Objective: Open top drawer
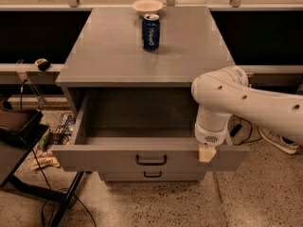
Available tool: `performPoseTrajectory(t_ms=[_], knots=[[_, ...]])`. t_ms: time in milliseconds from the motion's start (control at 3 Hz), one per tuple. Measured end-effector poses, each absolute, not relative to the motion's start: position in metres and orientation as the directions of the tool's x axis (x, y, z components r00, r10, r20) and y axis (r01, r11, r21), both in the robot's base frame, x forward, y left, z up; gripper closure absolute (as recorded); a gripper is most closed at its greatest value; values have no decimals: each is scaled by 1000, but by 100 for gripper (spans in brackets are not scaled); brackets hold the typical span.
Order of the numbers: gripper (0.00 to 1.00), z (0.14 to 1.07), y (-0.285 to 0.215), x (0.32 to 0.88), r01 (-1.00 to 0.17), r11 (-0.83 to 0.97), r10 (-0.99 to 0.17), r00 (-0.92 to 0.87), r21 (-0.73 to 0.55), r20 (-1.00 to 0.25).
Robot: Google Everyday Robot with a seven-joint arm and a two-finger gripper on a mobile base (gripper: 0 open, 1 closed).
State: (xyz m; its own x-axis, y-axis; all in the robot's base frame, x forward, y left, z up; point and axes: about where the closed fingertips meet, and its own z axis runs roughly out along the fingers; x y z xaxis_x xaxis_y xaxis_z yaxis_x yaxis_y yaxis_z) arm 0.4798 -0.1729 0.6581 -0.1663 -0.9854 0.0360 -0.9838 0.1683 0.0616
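The top drawer (94,157) of the grey cabinet stands pulled far out, showing its deep grey box interior (142,119), which looks empty. Its wide front carries a small black bar handle (151,160). My white arm reaches in from the right. My gripper (207,153) points down at the right end of the drawer's front, against its top rim and well right of the handle.
A narrower drawer front with a like handle (152,174) shows below. A blue can (151,31) and a pale bowl (147,5) stand on the cabinet top (109,51). A dark stand with cables (19,141) and litter (59,129) are on the floor at left.
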Motion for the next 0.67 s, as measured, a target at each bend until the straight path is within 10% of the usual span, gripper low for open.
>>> performPoseTrajectory(t_ms=[667], knots=[[100,658,-190,436,-980,181,-982,-176,86,64]])
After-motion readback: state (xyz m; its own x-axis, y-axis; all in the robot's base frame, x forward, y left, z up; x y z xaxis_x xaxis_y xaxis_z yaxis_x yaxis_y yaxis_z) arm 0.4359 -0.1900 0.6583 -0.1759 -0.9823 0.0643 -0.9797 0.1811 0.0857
